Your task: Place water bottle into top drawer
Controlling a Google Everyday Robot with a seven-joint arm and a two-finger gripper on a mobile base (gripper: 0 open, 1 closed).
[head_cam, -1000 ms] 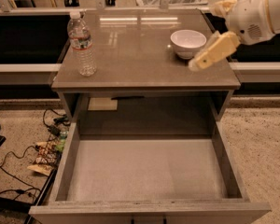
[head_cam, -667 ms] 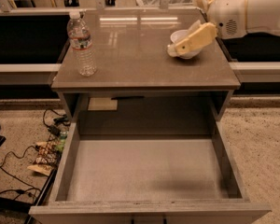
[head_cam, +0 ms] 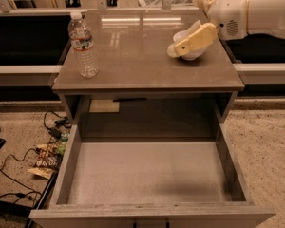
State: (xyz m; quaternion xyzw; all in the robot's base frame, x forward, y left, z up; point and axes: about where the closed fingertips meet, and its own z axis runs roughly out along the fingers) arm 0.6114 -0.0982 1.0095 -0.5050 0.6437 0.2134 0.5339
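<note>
Camera view has the gripper (head_cam: pixel 192 41) hanging over the right rear part of the counter (head_cam: pixel 142 61), right above the white bowl (head_cam: pixel 195 56) and perhaps touching it. The gripper is open, and it is not on the task's thing. The water bottle (head_cam: pixel 83 45) stands upright well off to the gripper's left, across the counter and near that far edge, cap on. The top drawer (head_cam: pixel 147 172) is pulled open, below the gripper and nearer the camera, with its grey bottom in plain sight.

The step in hand, as I judge it, is the reach toward the bottle, so nothing of the placing is done yet. To do it well, the gripper should be clear of the bowl so it is not dragged or tipped. It can then cross leftward above the counter rather than sweeping along it. The bottle is tall, narrow and probably light, so a sideways bump would likely knock it over or send it off the near edge. A level approach with the jaws spread wide seems safest. They should close on the ribbed body at or just under the label band, not up by the cap. The clear plastic will give, so a firm but gentle squeeze should do. Afterwards the bottle must be lifted over the counter's front edge before going down into the drawer.
</note>
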